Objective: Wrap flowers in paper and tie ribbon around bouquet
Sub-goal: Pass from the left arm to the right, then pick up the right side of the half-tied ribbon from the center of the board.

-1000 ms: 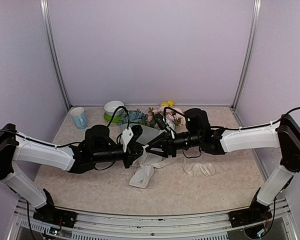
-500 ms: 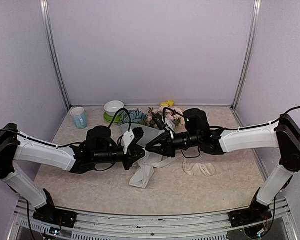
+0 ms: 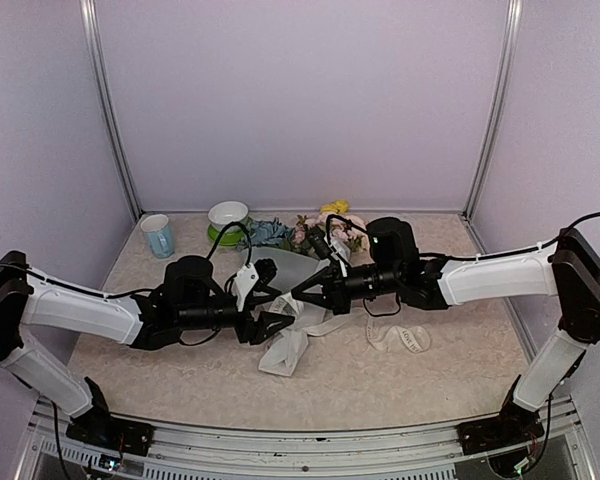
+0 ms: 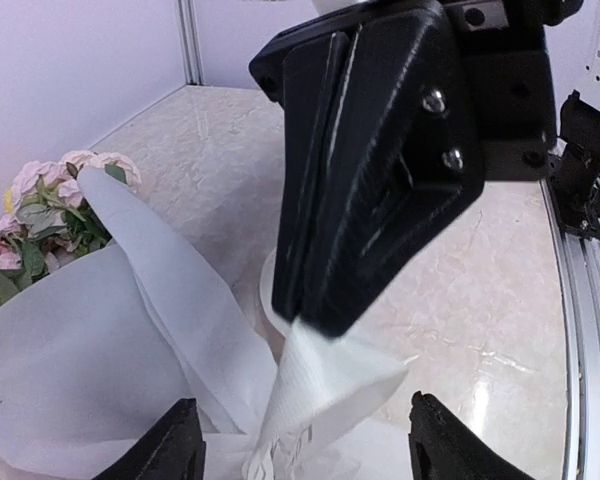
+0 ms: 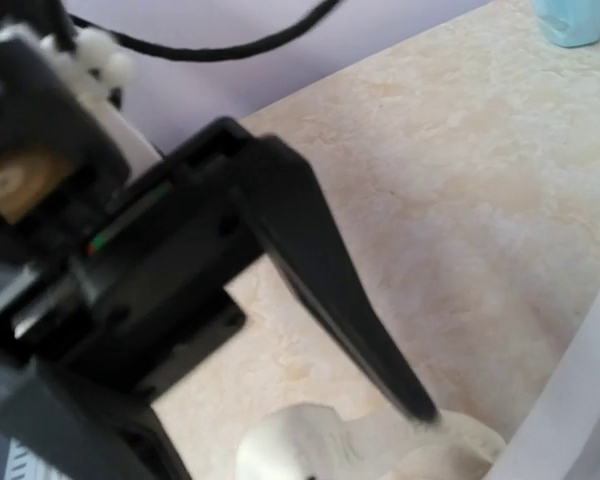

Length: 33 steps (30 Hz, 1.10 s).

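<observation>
1 bouquet [image 3: 292,266] lies near the middle of the table [image 3: 160,370], slightly toward the back. Its flowers [image 3: 353,238] point at the rear wall, and the narrow end of its white paper [image 4: 100,340] trails toward the near edge. The bunch shows pink, yellow and blue blooms with green leaves. 1 ribbon [image 3: 400,338] has its loose end curled on the table to the right of the paper's tail, and runs around the paper's narrow part up to the right gripper. 2 grippers meet over the paper's narrow end. The right gripper [image 3: 302,294] has its jaws pressed together, pinching a fold of the ribbon, which the left wrist view shows hanging from its tip. The left gripper [image 3: 278,305] faces it from just beside, jaws spread wide with nothing between them. Its 2 fingers [image 4: 170,445] sit low on either side of the pinched fold without touching it. At the back left stand 1 pale blue mug [image 3: 158,237] and 2 bowls, a white bowl [image 3: 227,215] sitting in a green bowl [image 3: 218,238]. Compared with 1 second ago, the roles have swapped. The left jaws were then closed at the ribbon and the right jaws stood apart, and the left gripper has since drawn back a little to the left.
</observation>
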Tool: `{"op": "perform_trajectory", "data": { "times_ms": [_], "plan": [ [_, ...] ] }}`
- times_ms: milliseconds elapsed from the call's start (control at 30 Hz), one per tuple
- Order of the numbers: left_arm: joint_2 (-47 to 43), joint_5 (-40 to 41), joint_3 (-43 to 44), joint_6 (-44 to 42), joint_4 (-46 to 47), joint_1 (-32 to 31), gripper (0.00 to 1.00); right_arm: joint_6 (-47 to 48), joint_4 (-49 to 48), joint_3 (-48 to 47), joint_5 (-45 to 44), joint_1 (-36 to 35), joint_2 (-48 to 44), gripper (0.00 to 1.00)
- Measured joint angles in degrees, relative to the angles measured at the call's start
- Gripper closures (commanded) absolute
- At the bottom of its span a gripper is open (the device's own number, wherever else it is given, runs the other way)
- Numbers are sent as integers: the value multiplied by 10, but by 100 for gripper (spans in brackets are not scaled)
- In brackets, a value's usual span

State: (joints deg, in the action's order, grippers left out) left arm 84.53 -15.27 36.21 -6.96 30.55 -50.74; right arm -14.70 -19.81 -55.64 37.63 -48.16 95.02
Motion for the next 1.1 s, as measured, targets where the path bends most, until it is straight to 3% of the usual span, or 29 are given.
{"op": "perform_trajectory", "data": {
  "times_ms": [100,200,300,433,600,667,833,933,1000,1100],
  "plan": [
    [-29,-10,-28,-4,-8,13,22,-7,0,0,-10,0,0,100],
    [-35,-13,-30,-8,-11,15,23,-21,-3,0,-18,0,0,100],
    [-13,6,-14,-3,-11,11,37,-38,-12,0,-26,0,0,100],
    [28,45,20,10,-3,5,42,-67,-39,5,-50,0,0,100],
    [45,56,30,25,28,-12,61,-95,-61,18,-84,0,0,100],
    [52,56,37,31,35,-18,60,-99,-64,19,-93,0,0,100],
    [62,52,41,44,46,-26,46,-106,-68,20,-111,0,0,100],
    [68,50,49,50,47,-33,48,-107,-71,21,-121,0,0,100],
    [71,49,52,53,50,-36,62,-107,-71,23,-125,0,-2,100],
    [76,56,55,60,54,-37,100,-109,-72,27,-127,0,-5,100]
  ]
}}
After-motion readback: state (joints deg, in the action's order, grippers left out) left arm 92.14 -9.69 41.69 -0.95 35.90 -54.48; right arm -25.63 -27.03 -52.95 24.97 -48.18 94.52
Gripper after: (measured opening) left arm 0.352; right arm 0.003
